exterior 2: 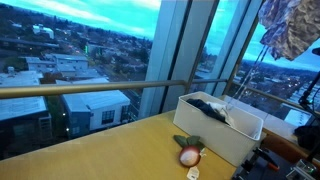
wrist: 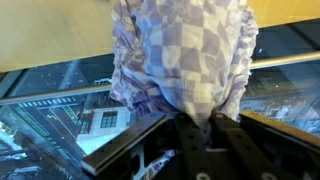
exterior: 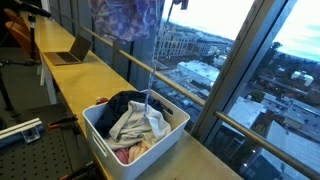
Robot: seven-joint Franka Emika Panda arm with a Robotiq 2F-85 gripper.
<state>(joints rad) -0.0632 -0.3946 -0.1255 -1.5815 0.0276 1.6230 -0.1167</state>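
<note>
Lilac-and-white checked cloth (wrist: pixel 185 60) fills the wrist view, and the gripper (wrist: pixel 200 125) has its jaws clenched on the cloth's bunched end. The cloth hangs with its long axis vertical, pointing straight down from the jaws. Well below them, in an exterior view, a white laundry bin (exterior: pixel 150 148) holds clothes. A thin cord (exterior: pixel 150 78) trails from cloth to bin.

The lilac-and-white checked cloth (wrist: pixel 185 55) is soft woven fabric, matt and crumpled into loose folds. The black pincer (wrist: pixel 203 125) gripping it has a dull, hard finish; whether it is plastic or metal cannot be told. The white rectangular bin (exterior: pixel 100 140) is smooth plastic with a slight sheen, heaped with matt cloth garments (exterior: pixel 135 118). The yellow worktop (exterior 2: pixel 110 150) looks like smooth, faintly glossy wood.
</note>
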